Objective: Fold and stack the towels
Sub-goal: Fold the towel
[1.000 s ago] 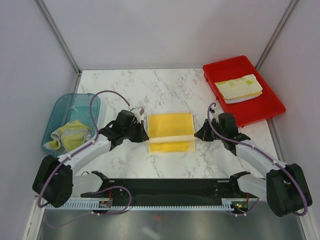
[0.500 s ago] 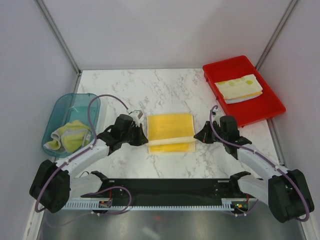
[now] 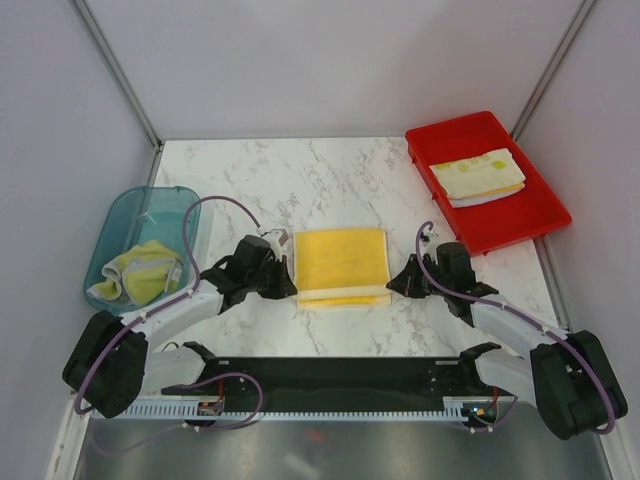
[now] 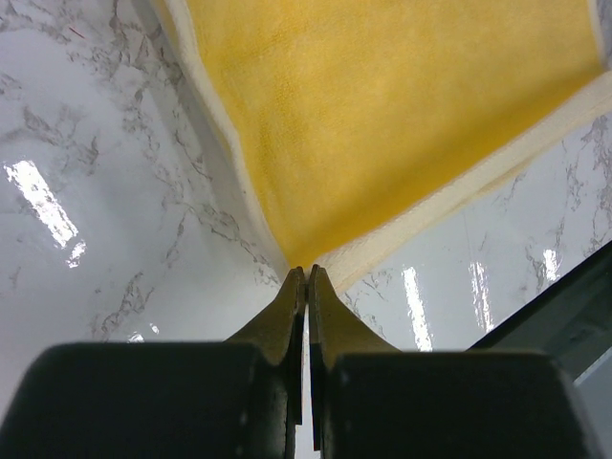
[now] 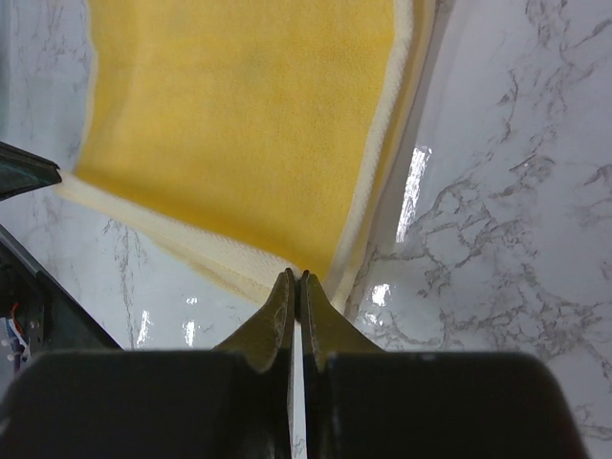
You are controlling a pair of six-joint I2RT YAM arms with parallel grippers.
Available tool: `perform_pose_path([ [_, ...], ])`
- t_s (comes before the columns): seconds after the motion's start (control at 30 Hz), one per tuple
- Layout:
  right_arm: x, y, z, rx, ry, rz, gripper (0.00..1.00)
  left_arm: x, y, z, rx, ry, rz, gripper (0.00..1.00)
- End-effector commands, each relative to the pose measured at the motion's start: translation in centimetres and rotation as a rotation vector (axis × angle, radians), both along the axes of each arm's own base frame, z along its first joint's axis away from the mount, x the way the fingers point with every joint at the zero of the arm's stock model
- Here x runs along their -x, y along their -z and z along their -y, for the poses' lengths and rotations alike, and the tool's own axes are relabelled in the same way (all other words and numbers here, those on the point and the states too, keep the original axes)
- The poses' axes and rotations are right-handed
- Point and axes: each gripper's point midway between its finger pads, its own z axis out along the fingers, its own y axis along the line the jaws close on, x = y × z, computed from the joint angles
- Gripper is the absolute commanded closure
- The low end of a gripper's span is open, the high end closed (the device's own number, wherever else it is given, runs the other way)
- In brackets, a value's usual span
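**Left gripper** [image 3: 286,284]: jaws pressed together, nipping the near-left corner of the upper layer of the yellow towel [image 3: 342,260]. In the left wrist view the corner runs straight into the closed tips.

**Right gripper** [image 3: 399,284]: jaws likewise pressed together, on the near-right corner of the same layer. The cloth spreads forward and inward from the tips.

**Yellow towel**: lies between the two grippers and ahead of both, doubled over on the marble table [image 3: 330,175]. A pale hem of the lower layer shows just under the held edge.

**Step in hand (judged)**: laying the half-fold, with the edges nearly matched.

**Handling notes**:
- Bring both corners down together and level.
- Set the held edge squarely over the lower hem.
- Keep light outward tension so the middle does not sag or wrinkle.
- Let go only once the cloth rests flat.
- Draw each gripper back along its own line so the fingers do not drag the corner.
- Uneven release would probably skew the fold.

**Printed towel** [image 3: 478,172]: folded, on top of a small stack in the red tray [image 3: 540,215], well beyond and outward of the right gripper.

**Yellow-green towel** [image 3: 140,272]: crumpled in the teal tub [image 3: 125,215], outward of the left gripper and not yet folded.
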Motion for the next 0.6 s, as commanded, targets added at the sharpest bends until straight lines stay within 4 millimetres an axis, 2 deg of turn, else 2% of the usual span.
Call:
perform_pose_path([
  [0.0, -0.57, -0.05, 0.11, 0.007, 0.014, 0.034, 0.94, -0.27, 0.20, 0.14, 0.006, -0.017, 0.007, 0.96],
  [0.13, -0.67, -0.14, 0.21, 0.013, 0.018, 0.037, 0.93, -0.19, 0.37, 0.25, 0.003, -0.009, 0.002, 0.93],
  [0.37, -0.56, -0.30, 0.28, 0.018, 0.020, 0.036, 0.89, -0.12, -0.33, 0.52, 0.020, 0.001, 0.013, 0.83],
  [0.57, -0.70, -0.51, 0.58, 0.030, 0.033, 0.048, 0.91, 0.04, -0.20, 0.53, 0.017, 0.005, 0.006, 0.85],
])
